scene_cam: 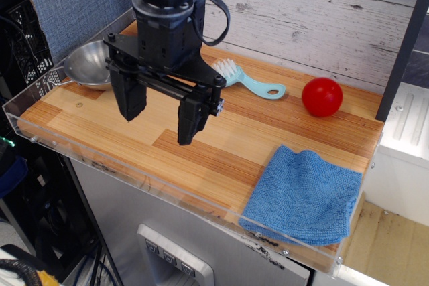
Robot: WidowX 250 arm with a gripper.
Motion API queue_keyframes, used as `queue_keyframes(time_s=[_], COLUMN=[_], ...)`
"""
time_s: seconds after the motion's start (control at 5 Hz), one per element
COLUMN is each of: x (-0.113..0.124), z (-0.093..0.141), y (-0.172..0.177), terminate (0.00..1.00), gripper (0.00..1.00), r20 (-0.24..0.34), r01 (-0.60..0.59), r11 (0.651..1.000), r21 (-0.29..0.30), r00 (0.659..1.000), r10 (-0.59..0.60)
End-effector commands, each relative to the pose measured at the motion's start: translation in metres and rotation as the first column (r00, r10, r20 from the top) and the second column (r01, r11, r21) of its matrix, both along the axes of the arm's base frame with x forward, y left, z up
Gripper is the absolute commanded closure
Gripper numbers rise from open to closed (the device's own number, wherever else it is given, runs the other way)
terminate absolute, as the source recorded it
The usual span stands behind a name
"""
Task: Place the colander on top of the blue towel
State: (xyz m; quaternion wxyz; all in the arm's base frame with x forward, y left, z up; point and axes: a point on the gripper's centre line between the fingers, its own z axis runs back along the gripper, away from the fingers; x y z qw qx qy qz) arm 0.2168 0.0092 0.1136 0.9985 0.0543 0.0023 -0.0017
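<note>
The colander (90, 65) is a shiny steel bowl at the back left corner of the wooden table, partly hidden behind the arm. The blue towel (303, 195) lies slightly rumpled at the front right corner. My gripper (159, 120) is black, hangs above the left middle of the table, just right of and in front of the colander. Its two fingers are spread wide apart with nothing between them.
A light-blue brush (249, 80) with white bristles lies at the back middle. A red ball (322, 96) sits at the back right. A clear plastic rim (134, 172) edges the wooden table (221, 145). A dark post (405, 45) stands at the right.
</note>
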Motion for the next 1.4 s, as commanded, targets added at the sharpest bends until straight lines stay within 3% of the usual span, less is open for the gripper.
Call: queue_keyframes(time_s=[0.0, 0.6, 1.0, 1.2], x=[0.000, 0.054, 0.089, 0.101], z=[0.000, -0.033, -0.037, -0.021], y=[0.000, 0.081, 0.112, 0.119], terminate=[0.00, 0.00, 0.00, 0.00], gripper=[0.00, 0.00, 0.00, 0.00], r20=[0.000, -0.015, 0.006, 0.050], r01=[0.000, -0.051, -0.124, -0.139], r11=[1.000, 0.992, 0.987, 0.987], r21=[0.000, 0.112, 0.102, 0.084], r00=[1.000, 0.998, 0.992, 0.990], r10=[0.000, 0.053, 0.124, 0.136])
